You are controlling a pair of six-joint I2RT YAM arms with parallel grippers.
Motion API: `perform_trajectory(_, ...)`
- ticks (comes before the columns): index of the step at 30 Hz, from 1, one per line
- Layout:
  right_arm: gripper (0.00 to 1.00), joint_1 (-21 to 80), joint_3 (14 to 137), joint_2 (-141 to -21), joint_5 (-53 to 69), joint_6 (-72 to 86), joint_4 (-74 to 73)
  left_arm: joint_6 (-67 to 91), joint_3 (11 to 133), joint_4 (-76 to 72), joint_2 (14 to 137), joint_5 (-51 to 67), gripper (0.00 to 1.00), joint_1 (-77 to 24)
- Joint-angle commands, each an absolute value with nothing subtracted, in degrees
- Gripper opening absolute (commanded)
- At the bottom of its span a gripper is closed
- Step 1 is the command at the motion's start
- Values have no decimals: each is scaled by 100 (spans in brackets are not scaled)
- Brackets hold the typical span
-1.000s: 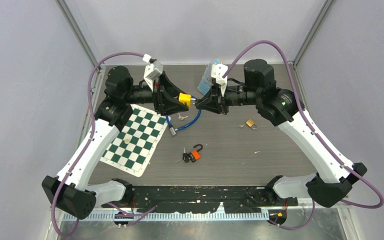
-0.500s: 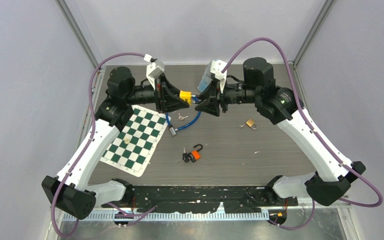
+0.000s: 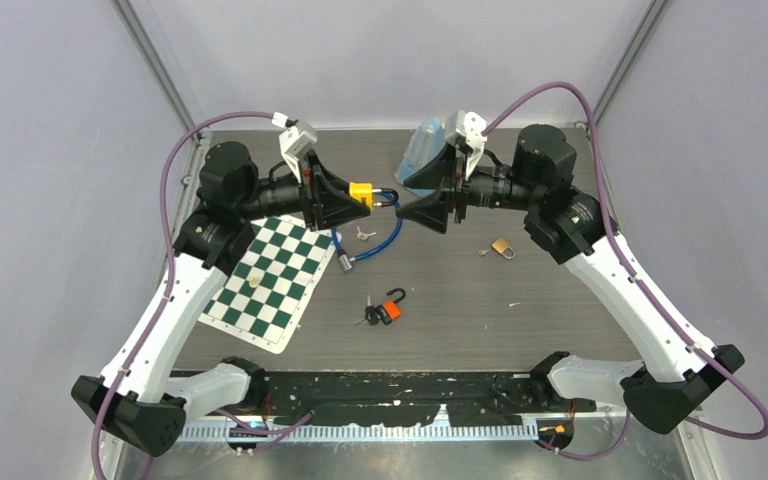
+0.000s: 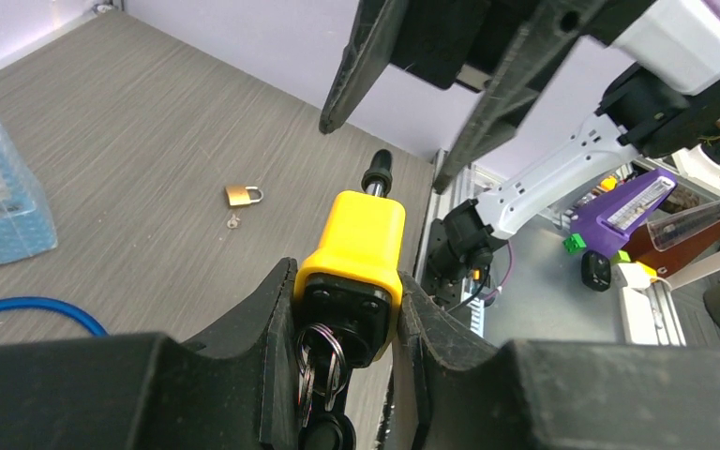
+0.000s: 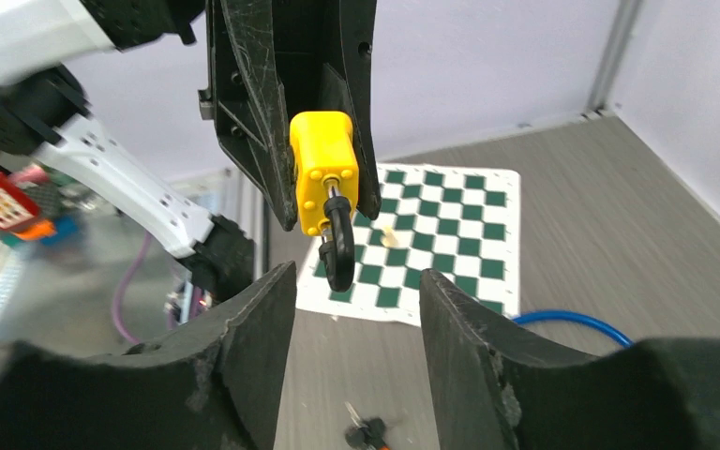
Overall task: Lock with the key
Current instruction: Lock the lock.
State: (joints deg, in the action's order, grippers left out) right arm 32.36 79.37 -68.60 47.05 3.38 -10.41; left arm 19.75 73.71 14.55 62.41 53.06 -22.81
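Fingers (image 4: 264, 323) of your left gripper (image 4: 347, 277) clamp the yellow padlock (image 4: 356, 234); your right gripper (image 5: 356, 277) faces it level, spread, empty. Only the left wrist shows its keys (image 4: 322, 361).

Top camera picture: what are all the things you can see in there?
table: 1, grey-brown
yellow padlock: 1, yellow, held up in the left jaws
key ring: 1, silvery, at the yellow padlock's base
cable lock: 1, blue, on the table below it
loose key: 1, silver, beside the cable
orange padlock: 1, orange, table middle, black keys beside it
brass padlock: 1, gold, table right
chessboard mat: 1, green-white, table left, pale piece on it
clear pack: 1, bluish, table back
left arm: 1, white-black, jaws shut on the yellow padlock
right arm: 1, white-black, jaws open, apart from the padlock
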Motion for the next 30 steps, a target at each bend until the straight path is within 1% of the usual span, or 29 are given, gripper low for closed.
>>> perform_trajectory(1, 55, 3208, 7815, -7045, 5436, 2265, 1113, 2352, 8016, 1639, 6136, 5226, 0, -2281)
perform_trajectory(4, 53, 3213, 7811, -7107, 5466, 2456, 1339, 2593, 8074, 1531, 6109, 5246, 0, -2276)
perform_trajectory(5, 49, 3209, 7813, -7121, 5467, 2504, 1409, 2638, 8065, 1483, 6082, 5232, 0, -2276)
perform_trajectory(6, 43, 3209, 7826, -7133, 5462, 2526, 1434, 2657, 8045, 1439, 6056, 5252, 0, -2276)
perform_trajectory(8, 34, 3211, 7890, -7188, 5471, 2600, 1462, 2700, 8008, 1387, 6021, 5281, 0, -2276)
perform_trajectory(9, 32, 3213, 7927, -7226, 5468, 2645, 1474, 2713, 7988, 1362, 6016, 5296, 0, -2276)
perform_trajectory(11, 23, 3215, 7936, -7254, 5474, 2696, 1523, 2762, 7964, 1354, 6025, 5303, 0, -2276)
perform_trajectory(12, 15, 3216, 7941, -7262, 5475, 2702, 1537, 2793, 7960, 1334, 6027, 5307, 0, -2276)
perform_trajectory(14, 7, 3236, 7936, -7275, 5502, 2707, 1534, 2880, 7923, 1232, 6045, 5293, 0, -2277)
perform_trajectory(20, 5, 3421, 7826, -7296, 5388, 2439, 1483, 3460, 7585, 250, 6132, 5411, 0, -2302)
perform_trajectory(30, 5, 3598, 7510, -7409, 5121, 3018, 2102, 3406, 7389, 95, 6257, 5281, 0, -2386)
